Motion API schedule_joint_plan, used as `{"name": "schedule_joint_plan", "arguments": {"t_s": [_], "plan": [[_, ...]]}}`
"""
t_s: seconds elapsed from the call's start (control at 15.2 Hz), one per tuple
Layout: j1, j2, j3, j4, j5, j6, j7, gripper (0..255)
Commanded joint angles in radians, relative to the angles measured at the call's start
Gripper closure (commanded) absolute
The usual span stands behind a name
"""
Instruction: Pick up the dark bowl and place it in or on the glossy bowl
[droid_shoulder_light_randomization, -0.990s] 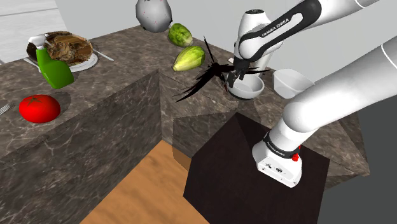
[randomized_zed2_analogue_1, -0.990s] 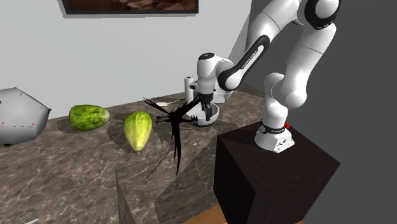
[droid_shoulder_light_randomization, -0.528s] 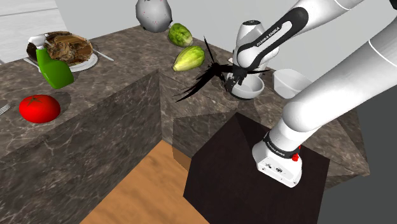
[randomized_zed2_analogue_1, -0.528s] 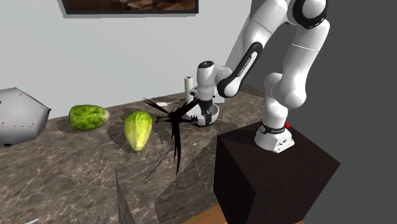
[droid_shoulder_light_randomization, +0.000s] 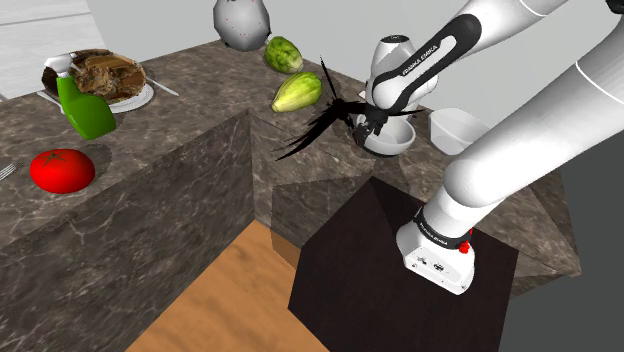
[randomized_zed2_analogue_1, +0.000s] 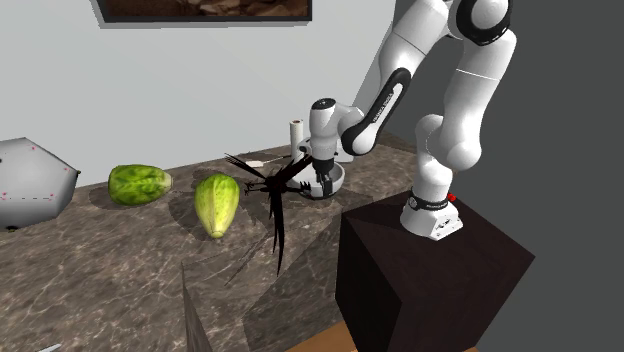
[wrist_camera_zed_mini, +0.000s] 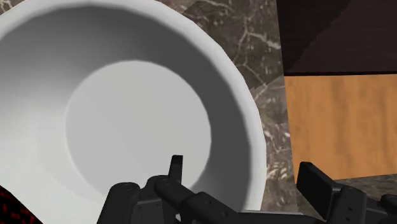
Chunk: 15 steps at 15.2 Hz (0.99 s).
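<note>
A pale grey-white bowl stands on the marble counter just beyond the stand. My gripper is down at its near rim and open. In the wrist view one finger hangs inside the bowl and the other finger outside the wall, neither touching it. A second white bowl, somewhat shinier, sits a little to the shoulder view's right of the first.
A black spiky shape lies beside the bowl. Two lettuce heads, a grey object, a green spray bottle, a tomato and a food plate are on the counters. The dark stand is in front.
The hand has sunk a little and shifted slightly toward the bowl's rim. The fingers have stayed open and the bowl has not moved.
</note>
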Motion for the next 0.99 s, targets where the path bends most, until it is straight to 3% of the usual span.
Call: {"name": "schedule_joint_plan", "arguments": {"t_s": [0.0, 0.59, 0.92], "plan": [[0.0, 0.0, 0.0, 0.0, 0.0, 0.0, 0.0, 255], [0.0, 0.0, 0.0, 0.0, 0.0, 0.0, 0.0, 255], [0.006, -0.082, 0.003, 0.012, 0.018, -0.093, -0.019, 255]]}}
